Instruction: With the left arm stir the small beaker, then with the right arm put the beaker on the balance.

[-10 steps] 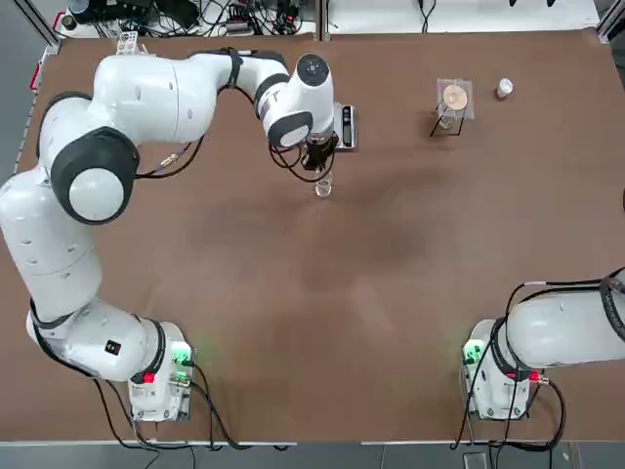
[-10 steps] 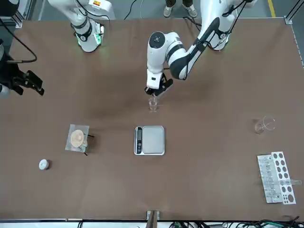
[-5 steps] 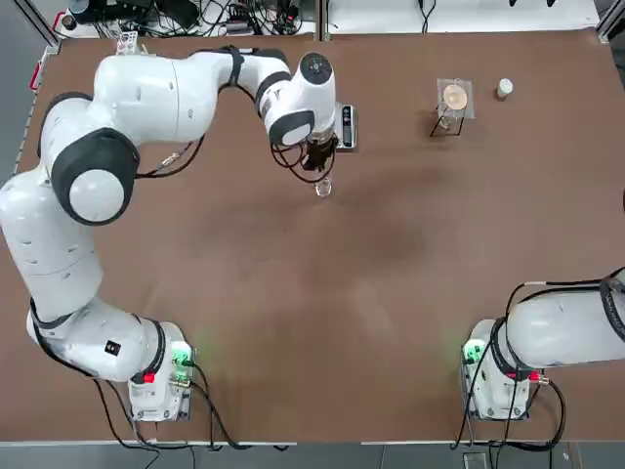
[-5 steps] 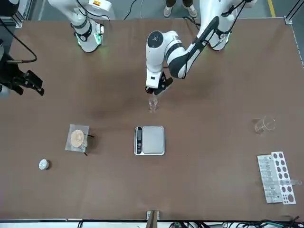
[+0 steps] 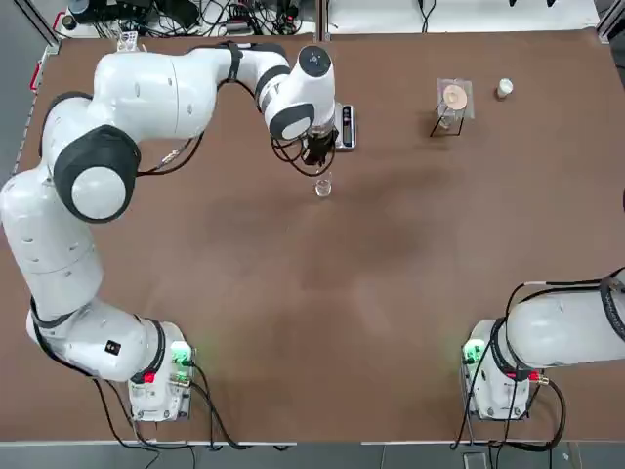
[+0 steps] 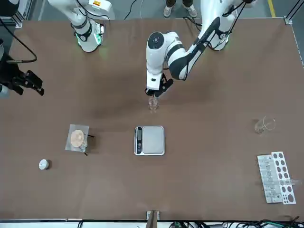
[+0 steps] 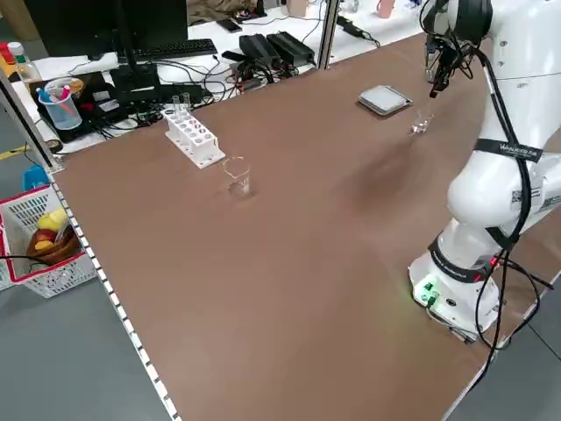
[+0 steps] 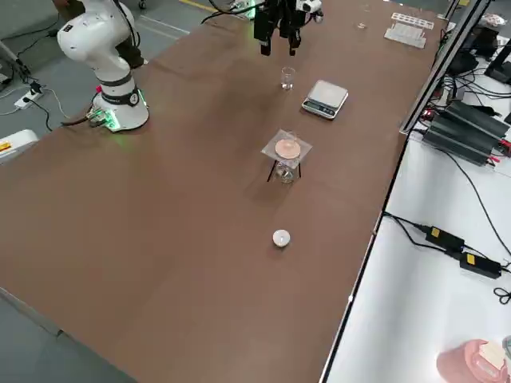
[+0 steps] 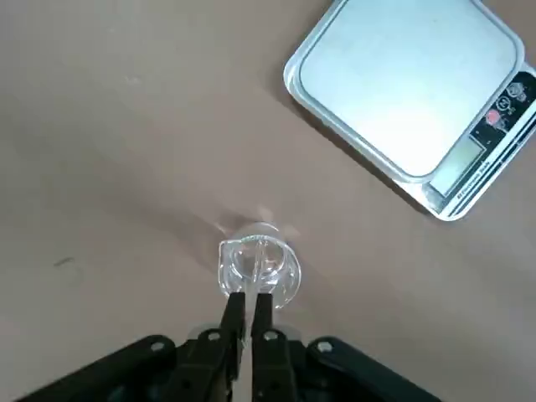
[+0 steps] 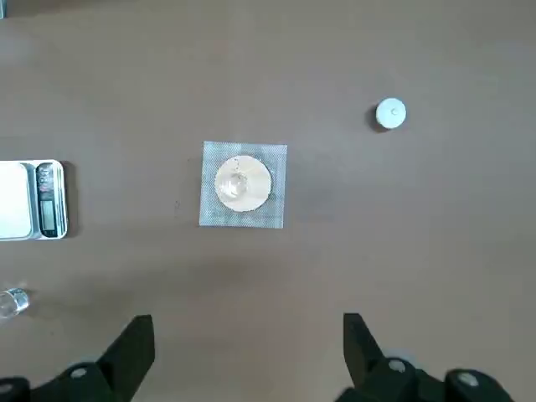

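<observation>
The small beaker [image 5: 322, 186] stands upright on the brown table, a short way from the balance [image 6: 150, 140]. My left gripper [image 5: 316, 156] hovers just above the beaker; in the left wrist view its fingers [image 9: 235, 311] are shut on a thin clear rod whose tip dips into the beaker [image 9: 259, 266]. The balance's plate [image 9: 410, 92] is bare. Far off at the table's right side, my right gripper [image 10: 247, 347] stands open and high, holding nothing, with the balance [image 10: 29, 201] and beaker [image 10: 12, 301] at the edge of its view.
A small stand with a gauze square [image 5: 453, 98] and a white cap [image 5: 504, 88] sit at the far right. A larger glass beaker [image 6: 263, 125] and a white tube rack [image 6: 275, 176] lie on the robot's far left.
The left gripper has shifted slightly toward the balance and risen a little over the beaker. The beaker, balance and right arm have stayed put.
</observation>
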Available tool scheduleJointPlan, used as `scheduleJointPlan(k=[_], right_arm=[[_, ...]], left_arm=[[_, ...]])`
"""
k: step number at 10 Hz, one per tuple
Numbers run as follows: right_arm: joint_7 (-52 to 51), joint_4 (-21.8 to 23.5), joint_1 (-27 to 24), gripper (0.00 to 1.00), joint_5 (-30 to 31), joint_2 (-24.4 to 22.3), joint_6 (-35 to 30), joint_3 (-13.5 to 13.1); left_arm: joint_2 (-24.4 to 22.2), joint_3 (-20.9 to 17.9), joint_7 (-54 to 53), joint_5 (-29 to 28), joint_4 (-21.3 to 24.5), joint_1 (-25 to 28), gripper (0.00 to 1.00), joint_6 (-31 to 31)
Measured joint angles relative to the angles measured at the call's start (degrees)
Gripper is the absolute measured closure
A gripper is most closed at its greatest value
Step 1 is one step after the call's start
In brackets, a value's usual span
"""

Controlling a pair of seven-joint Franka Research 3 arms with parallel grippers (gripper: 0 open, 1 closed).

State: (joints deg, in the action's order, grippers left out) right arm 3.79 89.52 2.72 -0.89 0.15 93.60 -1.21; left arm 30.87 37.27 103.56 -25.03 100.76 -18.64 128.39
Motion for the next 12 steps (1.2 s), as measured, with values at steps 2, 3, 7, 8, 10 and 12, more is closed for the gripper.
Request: scheduleJointPlan(k=[2, 3, 7, 8, 10, 12], right_arm=[[0.0, 0.0, 0.0, 0.0, 0.0, 0.0, 0.0, 0.0], [0.0, 0.0, 0.0, 0.0, 0.0, 0.0, 0.0, 0.0], [0.0, 0.0, 0.0, 0.0, 0.0, 0.0, 0.0, 0.0], [0.0, 0.0, 0.0, 0.0, 0.0, 0.0, 0.0, 0.0], [0.0, 0.0, 0.0, 0.0, 0.0, 0.0, 0.0, 0.0], [0.0, 0.0, 0.0, 0.0, 0.0, 0.0, 0.0, 0.0]], left_arm=[[0.5, 0.0, 0.0, 0.0, -0.3, -0.2, 0.93, 0.0], [0.6, 0.1, 0.0, 0.0, -0.3, -0.3, 0.93, 0.0], [0.7, 0.1, 0.2, 0.0, -0.4, -1.3, 0.93, -0.6], [0.7, 0.1, 0.5, 0.0, -0.7, -1.3, 0.93, -0.6], [0.8, 0.1, 0.9, 0.0, -1.5, -1.3, 0.93, -0.9], [1.3, -0.1, 1.0, -0.1, -1.5, -1.3, 0.93, -1.0]])
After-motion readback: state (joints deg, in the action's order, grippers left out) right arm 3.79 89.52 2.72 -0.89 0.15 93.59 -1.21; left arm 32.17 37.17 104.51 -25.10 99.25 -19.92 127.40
